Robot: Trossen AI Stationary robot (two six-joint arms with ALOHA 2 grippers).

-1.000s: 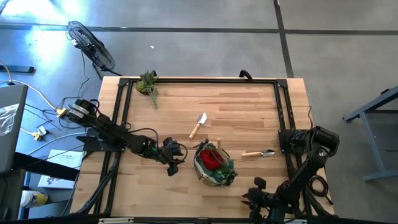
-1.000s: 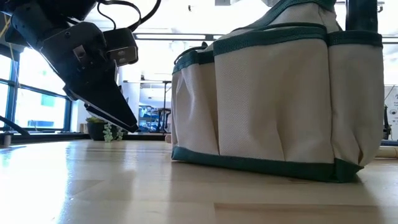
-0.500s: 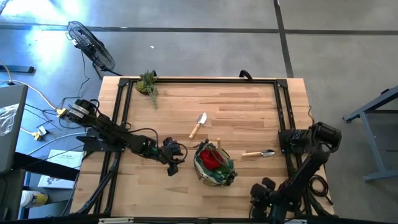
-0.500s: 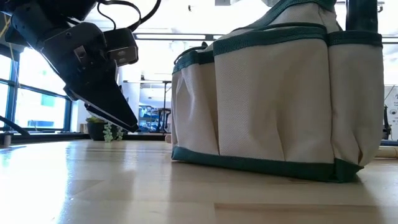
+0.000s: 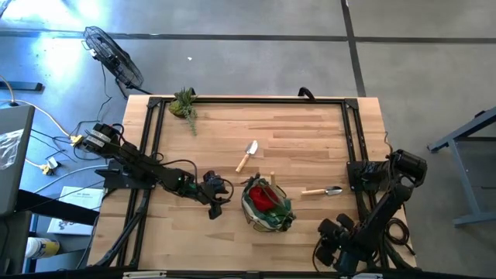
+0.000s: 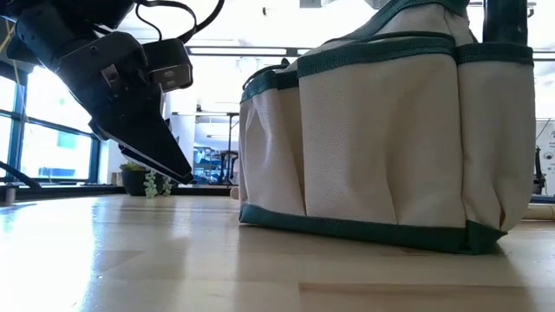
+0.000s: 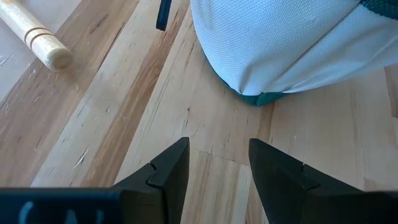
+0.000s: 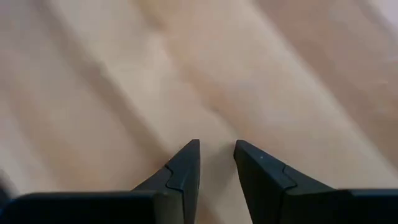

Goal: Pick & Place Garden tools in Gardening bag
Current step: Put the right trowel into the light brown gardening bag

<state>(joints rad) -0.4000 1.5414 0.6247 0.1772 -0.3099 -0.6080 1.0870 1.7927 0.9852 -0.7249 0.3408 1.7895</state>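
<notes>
Two tools spread, holding nothing: left tool point(image 5: 218, 203) at nine o'clock of the gardening bag point(image 5: 266, 205), right tool point(image 5: 324, 249) at its four o'clock.

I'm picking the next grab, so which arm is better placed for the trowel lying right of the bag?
Right, probably. The trowel lies between the bag and the table's right edge, on the right arm's side. The right end effector is open and empty near the front right corner. The left end effector, also open, sits beyond the bag.
</notes>
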